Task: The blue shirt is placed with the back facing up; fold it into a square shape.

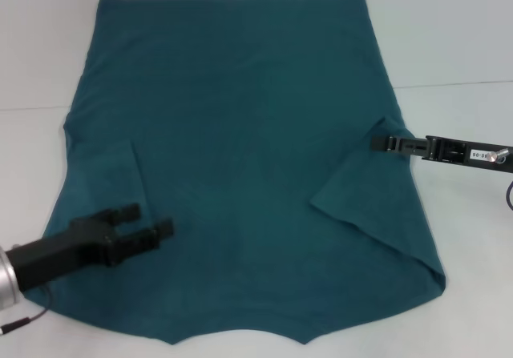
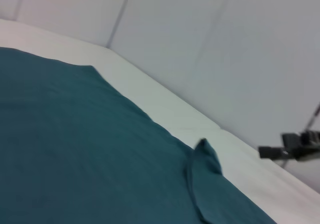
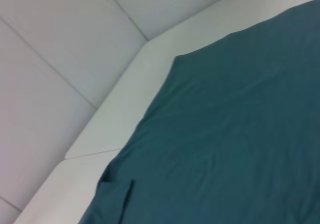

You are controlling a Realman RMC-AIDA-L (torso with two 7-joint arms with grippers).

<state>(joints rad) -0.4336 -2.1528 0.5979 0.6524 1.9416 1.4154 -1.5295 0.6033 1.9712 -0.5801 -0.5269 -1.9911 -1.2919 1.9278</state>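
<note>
The blue shirt [image 1: 240, 158] lies flat on the white table, plain side up, hem toward the far edge. Both sleeves are folded inward onto the body: the left sleeve [image 1: 104, 182] as a narrow flap and the right sleeve [image 1: 361, 198] as a wide triangle. My left gripper [image 1: 152, 220] hovers open over the shirt's near left part, holding nothing. My right gripper [image 1: 378, 143] is at the shirt's right edge, by the top corner of the folded right sleeve. The left wrist view shows the shirt [image 2: 75, 144], the right sleeve fold [image 2: 205, 179] and the right gripper [image 2: 270, 152] beyond it. The right wrist view shows the shirt [image 3: 240, 124].
The white table [image 1: 449, 38] extends beyond the shirt on the left, right and far sides, with a seam [image 1: 457, 83] across it. A thin cable [image 1: 24, 319] hangs from my left arm near the front left corner.
</note>
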